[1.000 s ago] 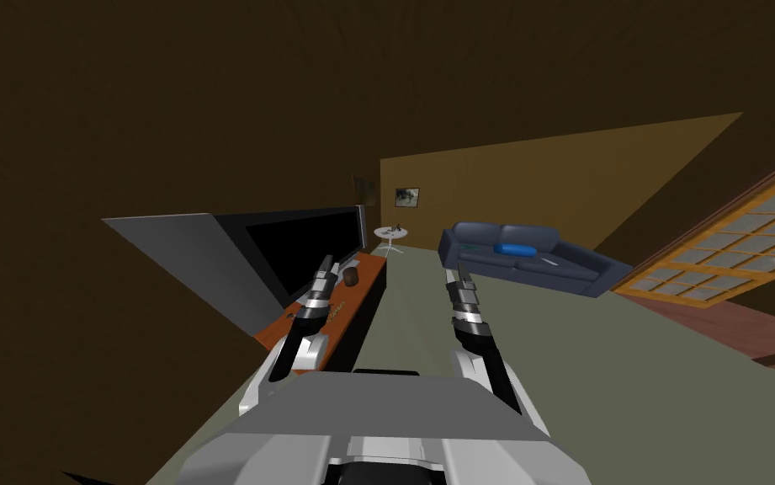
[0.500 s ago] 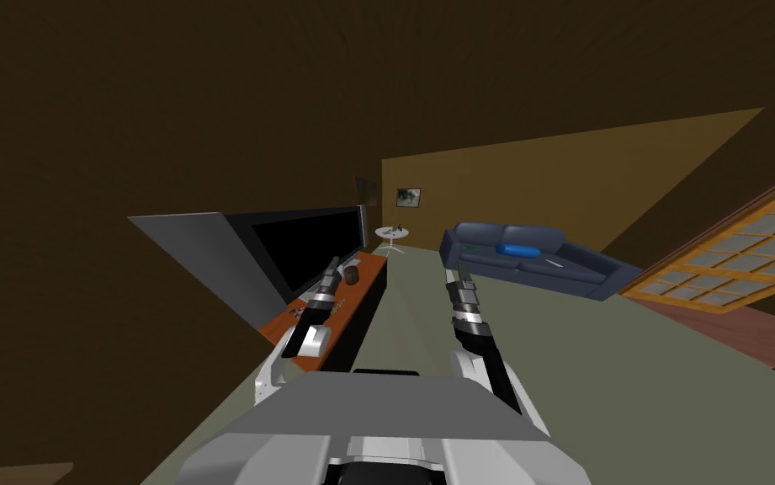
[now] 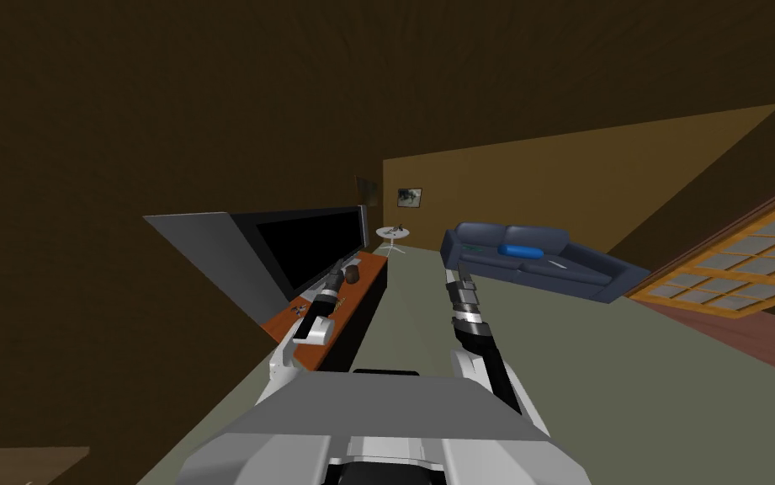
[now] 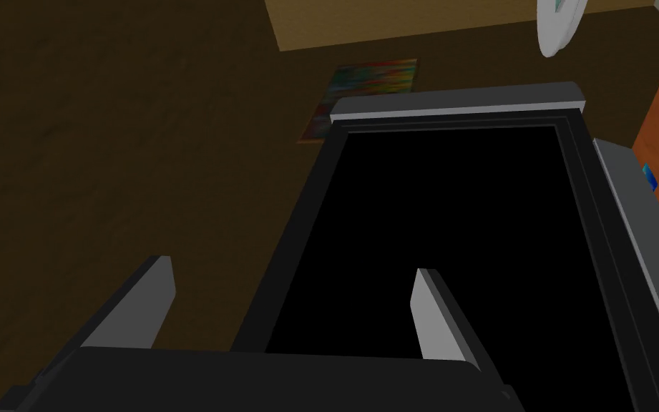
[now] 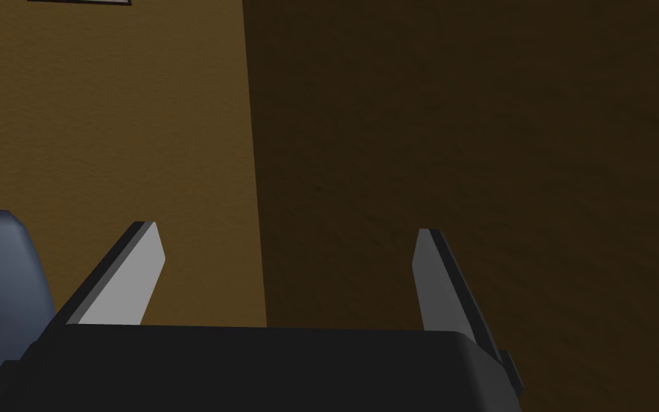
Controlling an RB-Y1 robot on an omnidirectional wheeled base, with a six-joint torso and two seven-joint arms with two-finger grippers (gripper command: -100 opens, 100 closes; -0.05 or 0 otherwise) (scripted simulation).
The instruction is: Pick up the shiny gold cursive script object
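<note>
A thin gold script object point(image 3: 337, 305) lies flat on the orange-brown console point(image 3: 368, 271), just right of my left forearm; it is tiny and partly hidden by the arm. My left gripper point(image 3: 337, 271) reaches over the console in front of the TV point(image 3: 305, 244). In the left wrist view the left gripper point(image 4: 292, 266) is open, empty and faces the black TV screen point(image 4: 449, 236). My right gripper point(image 3: 453, 268) hangs over the floor right of the console. The right wrist view has it point(image 5: 285, 229) open and empty.
A brown round object point(image 3: 352, 274) and a small dark item point(image 3: 299, 311) also sit on the console. Beyond it are a small white round table point(image 3: 391, 233), a blue sofa point(image 3: 537, 257) and, at far right, a wood-framed glazed door point(image 3: 739, 269).
The whole head view has shifted, so I have moved or turned. My left arm has swung inward, to the right in the head view. The right arm has kept its pose.
</note>
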